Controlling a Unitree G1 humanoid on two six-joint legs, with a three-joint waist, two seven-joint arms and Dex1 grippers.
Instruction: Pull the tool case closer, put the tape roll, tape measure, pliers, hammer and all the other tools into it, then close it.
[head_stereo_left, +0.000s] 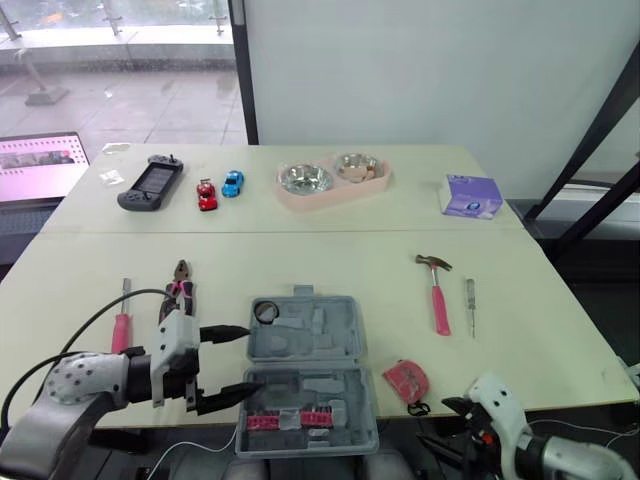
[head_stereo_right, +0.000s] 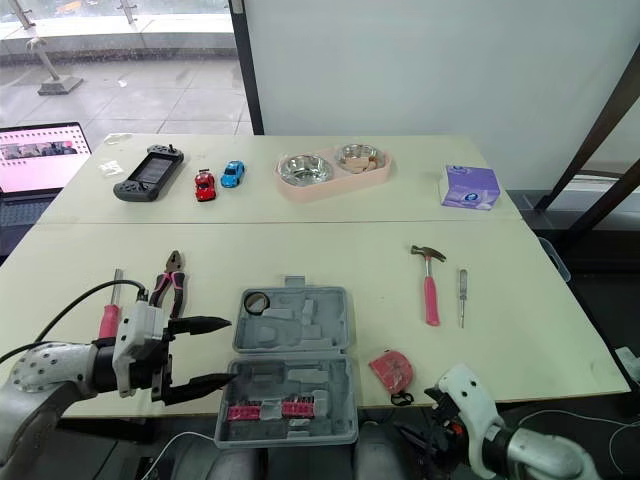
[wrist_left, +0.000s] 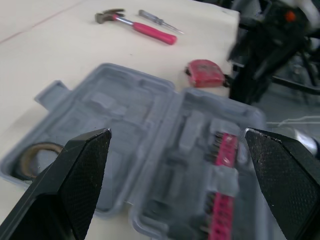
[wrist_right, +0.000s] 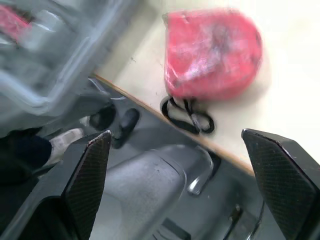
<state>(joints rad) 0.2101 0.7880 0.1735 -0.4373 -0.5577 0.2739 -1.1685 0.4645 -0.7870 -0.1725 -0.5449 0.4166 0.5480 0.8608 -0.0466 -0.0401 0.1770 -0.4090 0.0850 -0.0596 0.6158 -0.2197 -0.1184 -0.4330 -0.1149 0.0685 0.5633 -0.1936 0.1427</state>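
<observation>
The left hand (head_stereo_left: 255, 357) covers part of the pliers (head_stereo_left: 182, 278) and tool case (head_stereo_left: 320, 345).

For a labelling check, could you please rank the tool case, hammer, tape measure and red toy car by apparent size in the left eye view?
tool case
hammer and tape measure: unsure, one longer, one bulkier
red toy car, farther away

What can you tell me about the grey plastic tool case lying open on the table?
The grey plastic tool case lies open and flat near the front edge of the cream table, its two hinged halves showing moulded recesses. A dark tape roll sits in the far half's left corner; a row of pink bits fills the near half's front. A tab juts from the far edge. The open left gripper is at its left side; contact is unclear.
</observation>
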